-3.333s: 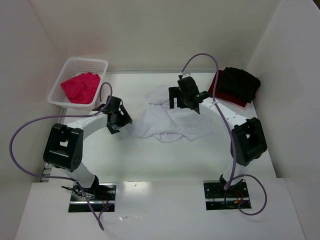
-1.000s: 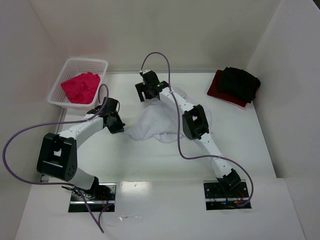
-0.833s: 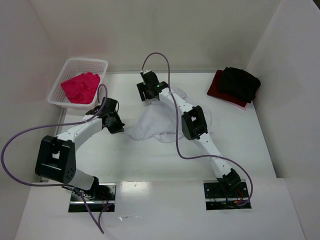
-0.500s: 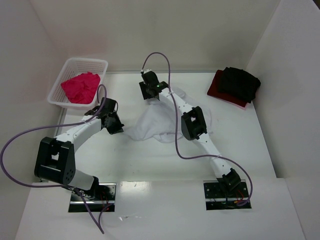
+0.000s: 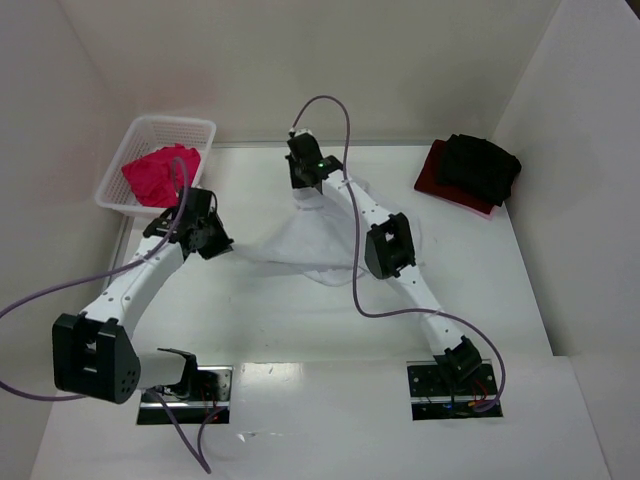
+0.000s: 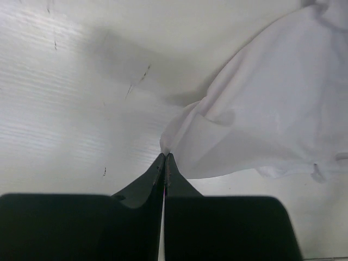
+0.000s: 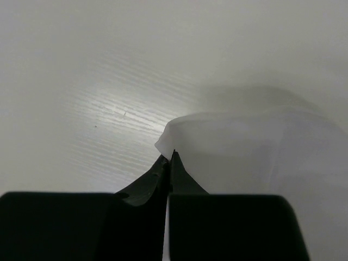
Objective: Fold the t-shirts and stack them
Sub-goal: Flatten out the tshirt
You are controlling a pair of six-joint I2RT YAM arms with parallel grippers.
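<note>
The white t-shirt [image 5: 312, 240] lies spread in the middle of the table, pulled taut between both grippers. My left gripper [image 5: 226, 246] is shut on its left corner; in the left wrist view the fingertips [image 6: 165, 159] pinch a point of white t-shirt cloth [image 6: 261, 119]. My right gripper [image 5: 304, 192] is shut on the far edge, and its tips [image 7: 169, 157] clamp a fold of the white t-shirt [image 7: 255, 147]. The pink t-shirt [image 5: 155, 170] lies crumpled in the basket. The black t-shirt [image 5: 482, 165] rests on the dark red one [image 5: 438, 183] at the far right.
The white lattice basket [image 5: 140, 135] stands at the far left corner. White walls close the table on the left, back and right. The right arm stretches diagonally over the white shirt's right half.
My right gripper has closed on the white shirt's far edge. The left arm has swung left and away, dragging its corner outward, so the cloth is now stretched.
</note>
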